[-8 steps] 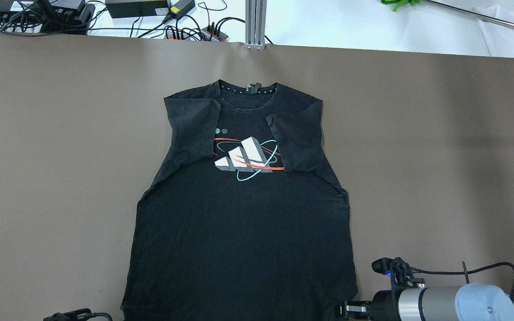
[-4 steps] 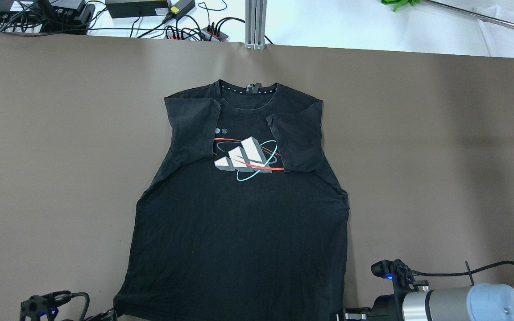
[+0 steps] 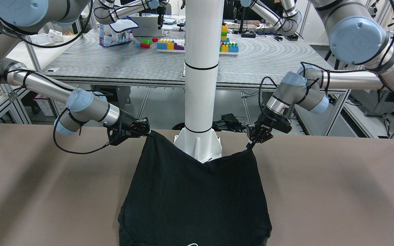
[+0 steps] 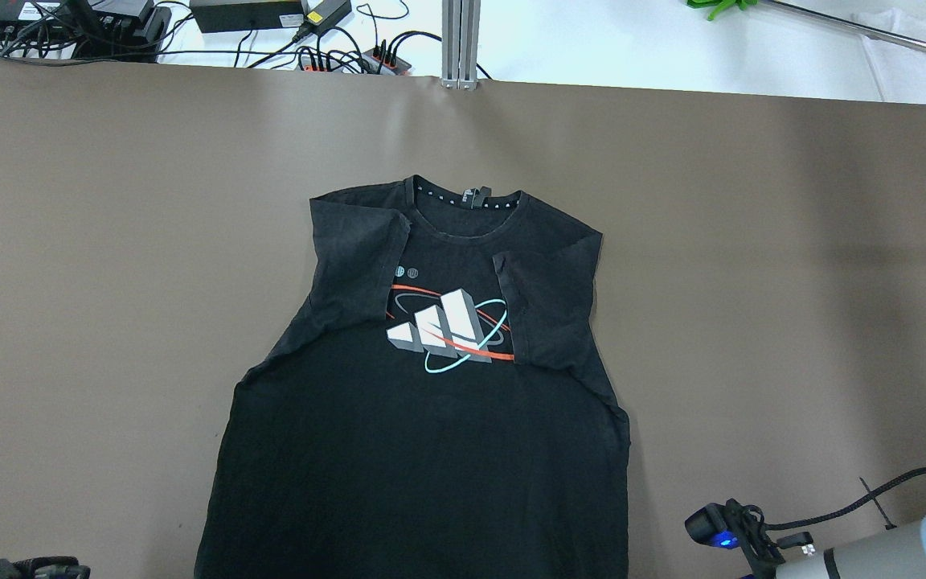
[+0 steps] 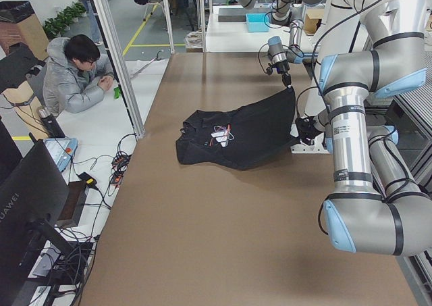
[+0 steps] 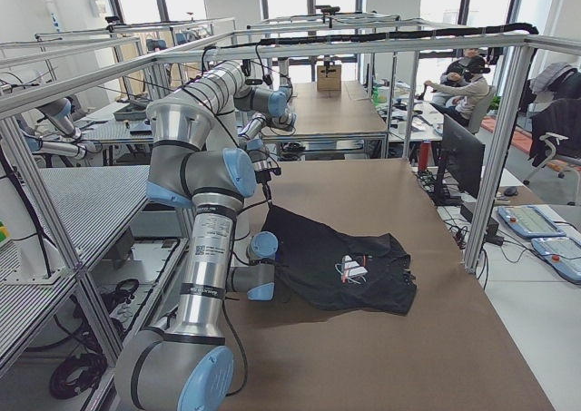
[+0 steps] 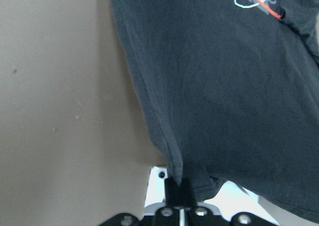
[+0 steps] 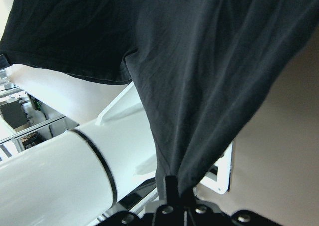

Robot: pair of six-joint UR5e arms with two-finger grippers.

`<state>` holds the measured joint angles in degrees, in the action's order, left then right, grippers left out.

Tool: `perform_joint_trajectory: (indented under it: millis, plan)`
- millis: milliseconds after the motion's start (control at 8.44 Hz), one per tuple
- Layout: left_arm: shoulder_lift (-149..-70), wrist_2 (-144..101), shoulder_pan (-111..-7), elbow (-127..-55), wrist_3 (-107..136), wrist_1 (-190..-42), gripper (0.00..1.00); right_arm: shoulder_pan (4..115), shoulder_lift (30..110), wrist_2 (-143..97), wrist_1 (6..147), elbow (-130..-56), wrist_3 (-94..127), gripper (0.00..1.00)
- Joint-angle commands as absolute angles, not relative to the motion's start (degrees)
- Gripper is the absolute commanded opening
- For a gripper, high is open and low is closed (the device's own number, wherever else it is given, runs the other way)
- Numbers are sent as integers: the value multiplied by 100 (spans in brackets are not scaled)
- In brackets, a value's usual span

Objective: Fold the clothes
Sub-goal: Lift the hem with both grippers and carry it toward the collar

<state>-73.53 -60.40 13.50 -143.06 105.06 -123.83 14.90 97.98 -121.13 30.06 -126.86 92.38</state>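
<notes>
Hem corners of the black garment (image 3: 197,198), spread at lower centre of the front-facing view with its collar end flat, are pinched tight in the left gripper (image 3: 251,143) and right gripper (image 3: 147,132) beside the white pole (image 3: 200,85), and should be carried level and together so the fold lands square.

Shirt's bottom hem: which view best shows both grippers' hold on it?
Exterior front-facing: it shows the left gripper and right gripper each pinching a hem corner of the shirt, lifted off the table. Each wrist view shows one corner close up; overhead crops the hem; side views show it small.
</notes>
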Motion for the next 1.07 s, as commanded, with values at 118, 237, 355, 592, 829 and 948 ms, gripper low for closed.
perform_joint_trajectory:
  millis: [118, 237, 355, 592, 829, 948]
  plan:
    - [-6987, -5890, 1872, -15021, 10494, -12358, 0, 1503, 9835, -12647, 2188, -12727, 9598, 0]
    - [-6996, -5915, 1559, -15012, 10494, -12357, 0, 1642, 9826, -12656, 2197, -12674, 9589, 0]
    - [-7092, -6002, 1242, -14968, 10494, -12357, 0, 2087, 9826, -12639, 2197, -12552, 9589, 0]
    - [-7895, -6719, 375, -14601, 9796, -12340, 0, 2793, 9800, -12674, 2188, -12271, 9519, 0]
    - [-8488, -7729, -741, -14003, 9625, -12340, 0, 3232, 9686, -12796, 2215, -12164, 9510, 0]
    - [-8577, -8291, -1304, -13966, 9467, -12322, 0, 3417, 9581, -12875, 2224, -12068, 9510, 0]
